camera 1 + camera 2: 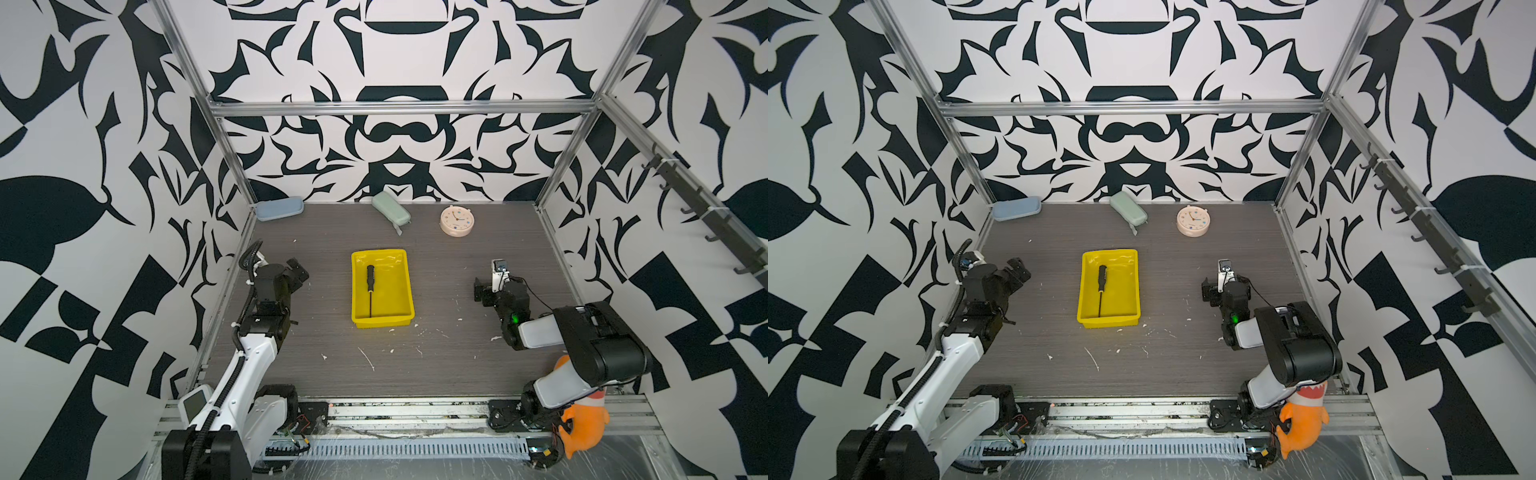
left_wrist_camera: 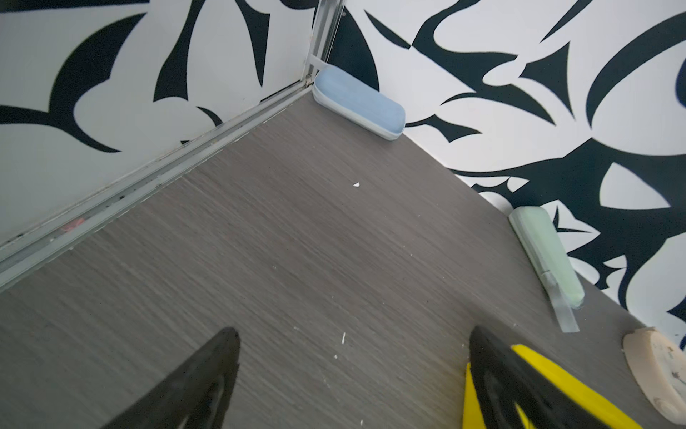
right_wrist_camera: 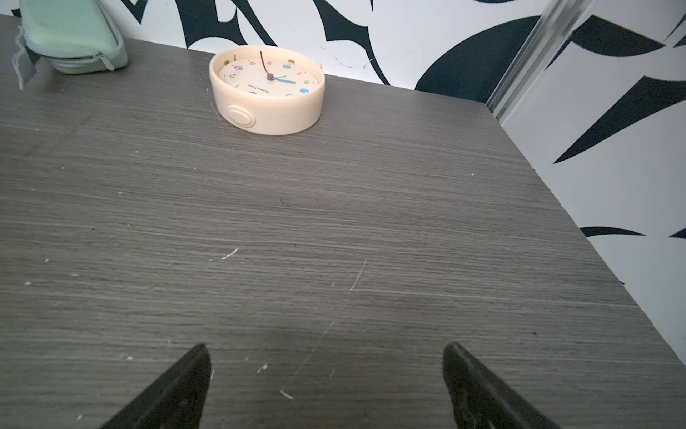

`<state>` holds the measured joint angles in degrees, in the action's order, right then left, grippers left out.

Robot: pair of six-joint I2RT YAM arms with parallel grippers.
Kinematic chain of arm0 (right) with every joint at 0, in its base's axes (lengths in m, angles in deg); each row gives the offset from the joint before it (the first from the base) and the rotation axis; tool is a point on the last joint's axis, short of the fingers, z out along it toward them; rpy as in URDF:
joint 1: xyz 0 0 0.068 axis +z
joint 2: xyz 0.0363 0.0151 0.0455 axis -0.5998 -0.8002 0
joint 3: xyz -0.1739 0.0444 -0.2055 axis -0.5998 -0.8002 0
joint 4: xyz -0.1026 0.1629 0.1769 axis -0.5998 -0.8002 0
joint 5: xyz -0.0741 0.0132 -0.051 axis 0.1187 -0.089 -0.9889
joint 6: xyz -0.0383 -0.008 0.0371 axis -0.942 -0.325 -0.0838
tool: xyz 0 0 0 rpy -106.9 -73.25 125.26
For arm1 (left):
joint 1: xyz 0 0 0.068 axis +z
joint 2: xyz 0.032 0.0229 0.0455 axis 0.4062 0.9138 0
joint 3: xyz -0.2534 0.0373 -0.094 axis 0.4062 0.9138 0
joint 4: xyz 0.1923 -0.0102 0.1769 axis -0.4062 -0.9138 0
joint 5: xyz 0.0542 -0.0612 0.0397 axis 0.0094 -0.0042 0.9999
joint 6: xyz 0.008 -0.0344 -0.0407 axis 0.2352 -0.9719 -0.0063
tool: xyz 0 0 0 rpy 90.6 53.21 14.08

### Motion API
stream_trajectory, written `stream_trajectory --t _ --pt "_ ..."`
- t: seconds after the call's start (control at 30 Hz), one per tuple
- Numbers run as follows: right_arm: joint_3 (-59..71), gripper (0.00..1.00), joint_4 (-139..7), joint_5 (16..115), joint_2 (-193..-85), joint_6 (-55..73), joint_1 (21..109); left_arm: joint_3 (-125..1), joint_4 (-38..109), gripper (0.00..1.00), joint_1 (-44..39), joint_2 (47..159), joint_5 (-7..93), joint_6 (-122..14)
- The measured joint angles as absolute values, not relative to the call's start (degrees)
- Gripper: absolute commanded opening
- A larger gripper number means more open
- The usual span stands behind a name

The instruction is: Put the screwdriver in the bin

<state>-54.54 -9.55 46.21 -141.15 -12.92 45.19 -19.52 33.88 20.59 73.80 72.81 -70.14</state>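
Note:
The screwdriver [image 1: 369, 291] [image 1: 1101, 290], black-handled with a thin dark shaft, lies flat inside the yellow bin [image 1: 405, 286] [image 1: 1133, 282] at mid-table in both top views, handle toward the back wall. My left gripper [image 1: 298, 268] [image 1: 1018, 268] hangs open to the left of the bin and holds nothing. In the left wrist view its gap [image 2: 352, 334] shows bare table, with a corner of the bin [image 2: 557, 375] behind one finger. My right gripper [image 1: 480, 291] [image 1: 1208, 291] [image 3: 324, 351] stands open and empty, well right of the bin.
A blue case [image 1: 279, 208] [image 2: 358, 104] lies in the back left corner. A green case [image 1: 390, 208] [image 3: 70, 33] and a cream clock [image 1: 457, 220] [image 3: 267, 89] sit along the back wall. An orange toy [image 1: 582, 419] sits by the right arm's base. Metal frame rails border the table.

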Motion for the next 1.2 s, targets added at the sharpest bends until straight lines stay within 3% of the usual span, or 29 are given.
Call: stream_trajectory --t 0.4,0.73,1.2 --pt "-54.54 0.99 -9.53 46.21 -141.17 -12.92 45.19 -11.04 48.21 0.99 20.59 74.06 75.81 -59.03" --pt "-54.54 1.0 -9.62 46.27 -141.17 -13.05 45.19 -7.74 67.12 0.99 20.55 87.41 68.64 -41.61" --pt "-54.1 1.0 -10.03 46.45 -141.15 -13.27 45.19 -0.83 95.66 0.99 20.76 108.37 74.34 -40.8"
